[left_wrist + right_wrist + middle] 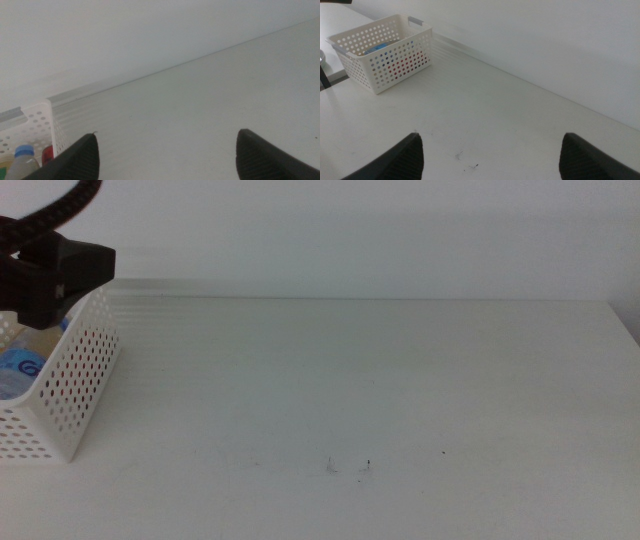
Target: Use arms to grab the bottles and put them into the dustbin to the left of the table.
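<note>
Sitting at the far left edge of the white surface (400,380): the white perforated dustbin (75,385), with only its right part showing in the middle view. Lying inside it, glimpsed over the rim and through the holes: a clear water bottle (22,159) with a blue cap and blue label, a red can (47,154) just beside it, and a sliver of something yellowish-green at the very edge of the left wrist view, too cropped for naming. Hanging above the dustbin at the upper left of the middle view: the left gripper (167,157), seen there only as a dark block with a braided black cable (60,210) arching off the frame; fingers (82,157) spreading wide apart in the left wrist view, pinching nothing, with bare surface showing between them. Stretching rightward from the dustbin: open white surface, carrying only a few small dark specks (368,466) near the front middle. Waiting out of the middle view on the right side: the right gripper (492,157), looking back across the surface toward the dustbin well away, fingers likewise spreading wide and gripping nothing.
</note>
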